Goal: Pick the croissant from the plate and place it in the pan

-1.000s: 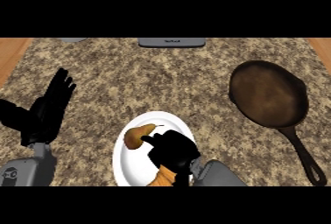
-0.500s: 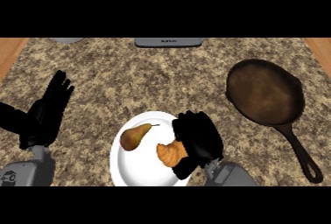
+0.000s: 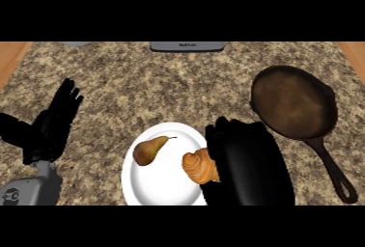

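Observation:
A golden croissant [image 3: 200,167] is held in my right hand above the right part of the white plate [image 3: 158,185], with a brown-green pear [image 3: 149,151] to its left. My right hand [image 3: 247,161] is raised over the plate's right rim, fingers curled around the croissant. Its left side touches the croissant, and it hides the croissant's right end. The dark cast-iron pan [image 3: 292,102] sits to the right of the hand with nothing in it. Its handle [image 3: 335,171] runs toward the lower right. My left hand [image 3: 53,124] stays open at the left, fingers up, apart from the plate.
A grey appliance edge [image 3: 185,46] shows at the counter's far side, and another grey item [image 3: 76,43] at the far left. Wooden strips [image 3: 10,55] border the speckled stone counter [image 3: 157,91] on both sides.
My right hand has slid rightward off the middle of the plate toward its right rim, carrying the croissant along. The left hand has held its pose.

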Controlling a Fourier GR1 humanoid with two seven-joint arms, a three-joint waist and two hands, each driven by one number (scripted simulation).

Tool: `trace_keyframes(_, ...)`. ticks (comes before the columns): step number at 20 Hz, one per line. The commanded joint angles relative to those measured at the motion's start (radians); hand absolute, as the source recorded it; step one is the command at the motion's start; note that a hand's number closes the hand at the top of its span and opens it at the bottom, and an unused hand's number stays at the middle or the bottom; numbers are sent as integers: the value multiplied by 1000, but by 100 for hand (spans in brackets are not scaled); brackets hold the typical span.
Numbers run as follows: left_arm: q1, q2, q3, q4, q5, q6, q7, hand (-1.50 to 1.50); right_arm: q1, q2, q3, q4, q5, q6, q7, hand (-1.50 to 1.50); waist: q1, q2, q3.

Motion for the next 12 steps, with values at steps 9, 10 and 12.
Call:
trace_keyframes(9,-8,-25,-17,-58,-13,23,53,0,-96,-60,-382,-7,-104,-48,-72,150,13,7,1)
trace_keyframes(10,-3,6,17,8,17,-37,-24,0,-114,-91,-446,42,-129,-83,-119,150,13,9,1)
trace_keyframes(12,8,-24,-20,-38,-14,2,26,0,-162,-119,-553,46,-198,-19,-144,150,12,7,1)
